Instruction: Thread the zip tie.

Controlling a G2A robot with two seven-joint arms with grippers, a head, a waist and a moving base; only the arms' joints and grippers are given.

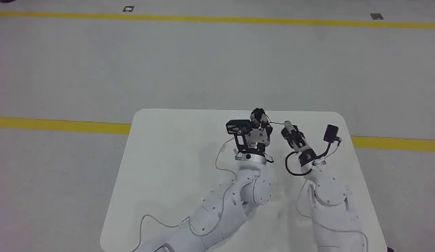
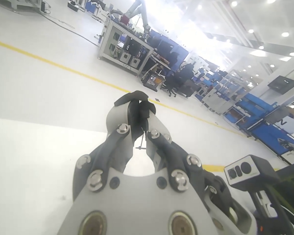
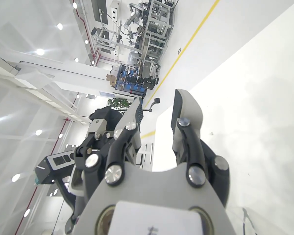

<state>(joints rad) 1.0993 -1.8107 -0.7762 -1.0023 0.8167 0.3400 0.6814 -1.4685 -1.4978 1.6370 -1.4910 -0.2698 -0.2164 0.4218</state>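
My left gripper [image 1: 259, 117] hangs above the far middle of the white table [image 1: 177, 157], shut on a thin black zip tie [image 1: 274, 122]. In the left wrist view a short piece of the zip tie [image 2: 143, 138] hangs below the closed black pads of the left gripper [image 2: 138, 105]. My right gripper [image 1: 289, 127] sits just to its right and is open. In the right wrist view the zip tie's end [image 3: 153, 104] sticks out from the left gripper [image 3: 101, 118] beside the fingertips of the open right gripper [image 3: 159, 108], and nothing is clamped.
Both arms stand close together above the table's far edge [image 1: 238, 111]. The left arm's camera box [image 2: 247, 170] sits close beside the left gripper. Bare tabletop lies to the left and in front. Grey floor with yellow lines [image 1: 204, 18] surrounds the table.
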